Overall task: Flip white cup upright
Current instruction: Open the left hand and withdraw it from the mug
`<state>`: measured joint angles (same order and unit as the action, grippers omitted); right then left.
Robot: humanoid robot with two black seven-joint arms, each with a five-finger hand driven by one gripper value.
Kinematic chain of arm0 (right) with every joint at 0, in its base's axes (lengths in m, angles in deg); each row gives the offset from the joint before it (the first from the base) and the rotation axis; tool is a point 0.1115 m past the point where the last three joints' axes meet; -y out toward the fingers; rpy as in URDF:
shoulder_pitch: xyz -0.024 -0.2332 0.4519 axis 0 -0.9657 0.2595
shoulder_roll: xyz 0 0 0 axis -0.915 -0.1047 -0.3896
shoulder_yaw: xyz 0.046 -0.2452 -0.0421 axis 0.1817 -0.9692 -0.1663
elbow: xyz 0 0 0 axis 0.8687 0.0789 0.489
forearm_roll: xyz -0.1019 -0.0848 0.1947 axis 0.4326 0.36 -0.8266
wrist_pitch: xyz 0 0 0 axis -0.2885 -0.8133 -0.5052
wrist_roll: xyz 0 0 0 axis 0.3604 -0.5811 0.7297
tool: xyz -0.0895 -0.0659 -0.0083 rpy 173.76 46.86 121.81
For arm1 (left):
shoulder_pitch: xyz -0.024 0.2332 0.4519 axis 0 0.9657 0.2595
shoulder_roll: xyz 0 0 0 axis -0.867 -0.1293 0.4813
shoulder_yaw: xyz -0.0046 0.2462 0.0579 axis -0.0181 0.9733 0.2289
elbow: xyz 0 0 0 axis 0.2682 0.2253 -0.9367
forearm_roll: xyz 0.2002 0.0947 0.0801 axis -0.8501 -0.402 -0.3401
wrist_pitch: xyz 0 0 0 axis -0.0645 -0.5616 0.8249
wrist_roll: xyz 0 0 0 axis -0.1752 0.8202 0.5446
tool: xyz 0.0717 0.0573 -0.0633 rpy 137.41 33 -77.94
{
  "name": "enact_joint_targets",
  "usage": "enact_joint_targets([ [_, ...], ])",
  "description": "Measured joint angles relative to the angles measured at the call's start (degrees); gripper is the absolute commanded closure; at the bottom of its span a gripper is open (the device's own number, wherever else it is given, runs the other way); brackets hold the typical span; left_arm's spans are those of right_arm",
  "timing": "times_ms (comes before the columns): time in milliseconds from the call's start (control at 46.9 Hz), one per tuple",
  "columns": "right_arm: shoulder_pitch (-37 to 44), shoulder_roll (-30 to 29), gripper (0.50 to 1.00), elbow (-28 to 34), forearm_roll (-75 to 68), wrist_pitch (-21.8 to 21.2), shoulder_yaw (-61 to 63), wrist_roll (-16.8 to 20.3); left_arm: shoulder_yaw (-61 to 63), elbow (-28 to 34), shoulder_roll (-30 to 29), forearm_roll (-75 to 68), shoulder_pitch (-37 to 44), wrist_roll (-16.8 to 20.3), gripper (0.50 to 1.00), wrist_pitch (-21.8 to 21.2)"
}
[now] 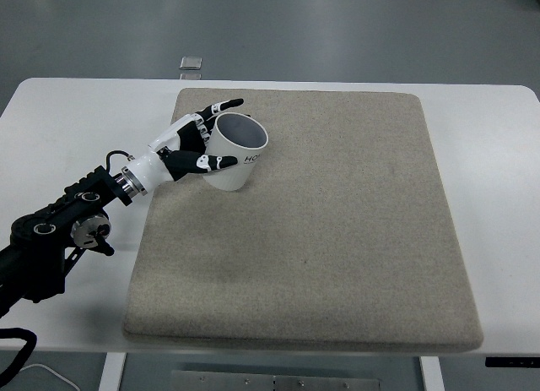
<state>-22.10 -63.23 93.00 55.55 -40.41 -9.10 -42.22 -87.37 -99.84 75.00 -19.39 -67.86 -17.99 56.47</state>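
At the upper left of the mat [337, 239], the left hand [196, 146] is clamped around the cup [234, 152], whose mouth already faces up, so the flip looks nearly done, with only release left.

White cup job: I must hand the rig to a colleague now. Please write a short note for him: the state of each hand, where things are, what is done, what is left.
Left hand: fingers wrapped around the white cup, thumb on its near side, the other fingers on its far side.
Right hand: not in view.
White cup: on the far-left part of the beige mat, opening facing up, slightly tilted; whether its base rests fully on the mat cannot be told.
Done: cup is grasped and nearly upright.
Left: settle it flat on the mat, release, draw the left hand back.
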Motion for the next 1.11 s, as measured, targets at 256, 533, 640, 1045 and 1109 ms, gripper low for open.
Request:
enact_joint_targets([
  [256,-0.02,0.0,0.57,0.0,0.0,0.0,0.0,0.01,0.0,-0.01,-0.08,0.09,0.08,0.0,0.51,0.0],
  [533,-0.01,0.0,0.57,0.0,0.0,0.0,-0.01,0.02,-0.07,-0.19,-0.09,0.5,-0.15,0.0,0.508,0.0],
  [640,0.0,0.0,0.57,-0.01,0.0,0.0,0.0,0.02,-0.71,-0.52,-0.29,0.78,-0.54,0.0,0.508,0.0],
  [1045,-0.01,0.0,0.57,0.0,0.0,0.0,0.0,0.01,-3.44,-3.06,-2.4,4.08,-1.44,0.0,0.508,0.0],
  [1109,-0.02,0.0,0.57,0.0,0.0,0.0,0.0,0.02,-3.51,-3.06,-3.03,5.83,-2.29,0.0,0.508,0.0],
])
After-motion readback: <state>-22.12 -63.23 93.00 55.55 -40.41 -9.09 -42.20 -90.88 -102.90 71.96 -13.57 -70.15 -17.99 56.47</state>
